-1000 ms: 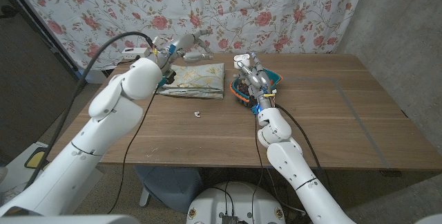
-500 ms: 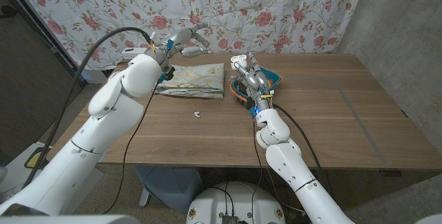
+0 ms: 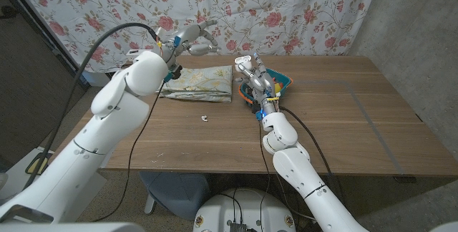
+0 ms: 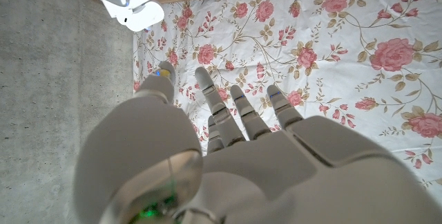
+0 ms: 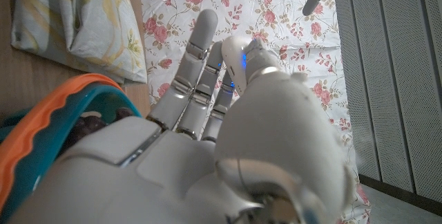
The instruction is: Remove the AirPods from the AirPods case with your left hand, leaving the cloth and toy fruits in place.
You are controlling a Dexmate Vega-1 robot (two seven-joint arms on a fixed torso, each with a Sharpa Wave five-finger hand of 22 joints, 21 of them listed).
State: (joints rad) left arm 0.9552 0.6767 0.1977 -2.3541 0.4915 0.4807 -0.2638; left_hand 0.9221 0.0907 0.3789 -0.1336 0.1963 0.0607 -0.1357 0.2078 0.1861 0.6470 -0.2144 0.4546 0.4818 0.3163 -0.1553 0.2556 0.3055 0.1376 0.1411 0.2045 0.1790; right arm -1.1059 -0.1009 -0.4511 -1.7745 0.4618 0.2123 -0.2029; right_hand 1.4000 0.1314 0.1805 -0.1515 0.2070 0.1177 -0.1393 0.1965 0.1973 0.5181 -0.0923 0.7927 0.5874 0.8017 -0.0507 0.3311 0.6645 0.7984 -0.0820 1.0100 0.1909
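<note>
The left hand (image 3: 192,37) hangs with spread, empty fingers above the far edge of the folded cloth (image 3: 199,84); the small white AirPod (image 3: 205,118) lies on the table on the cloth's near side, well apart from those fingers; the right hand (image 3: 249,69), fingers straight and together, stands just beside the cloth.

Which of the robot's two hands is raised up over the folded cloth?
The left hand, fingers spread, raised above the far edge of the folded cloth. The right hand stands beside the cloth, over the teal bowl.

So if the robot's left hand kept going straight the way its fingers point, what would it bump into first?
Most likely the flowery rose-print curtain hanging behind the wooden table. The left hand is open, its fingers aimed at that cloth with nothing between in the wrist view, though the gap is hard to judge.
</note>
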